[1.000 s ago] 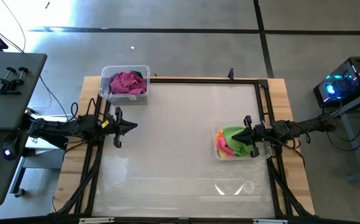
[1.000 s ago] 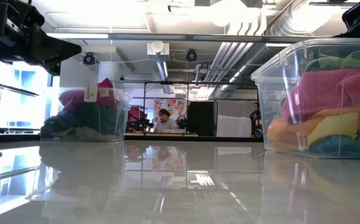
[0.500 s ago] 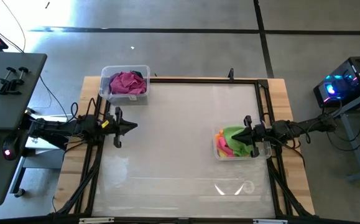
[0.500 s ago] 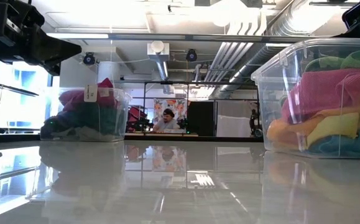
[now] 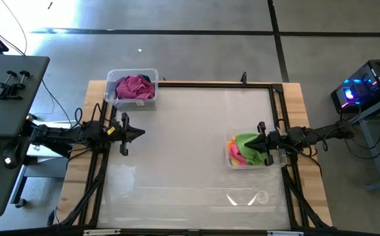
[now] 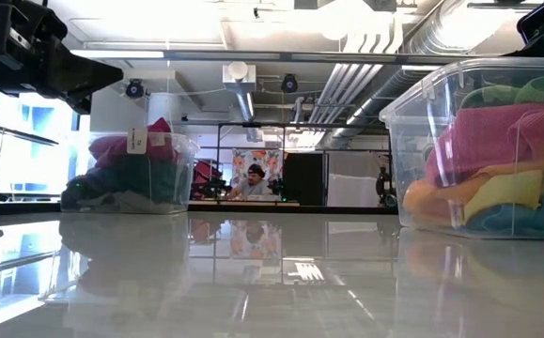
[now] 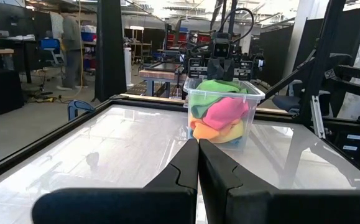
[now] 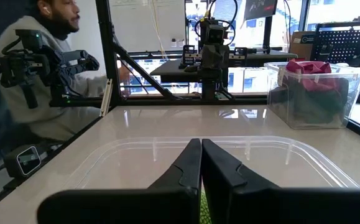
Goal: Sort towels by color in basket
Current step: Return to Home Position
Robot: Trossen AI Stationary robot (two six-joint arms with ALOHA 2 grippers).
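Two clear plastic bins hold the towels. The bin at the table's far left carries a magenta towel on top of darker cloths. The bin at the right holds lime green, pink, orange and yellow towels, with light blue low in the low view. My left gripper hovers shut at the table's left edge, above bare table. My right gripper hangs shut over the right bin's rim, above the lime green towel.
A black frame borders the white table top, with wooden margins outside it. The wide middle of the table lies between the two bins. A person sits beyond the table's edge in the right wrist view.
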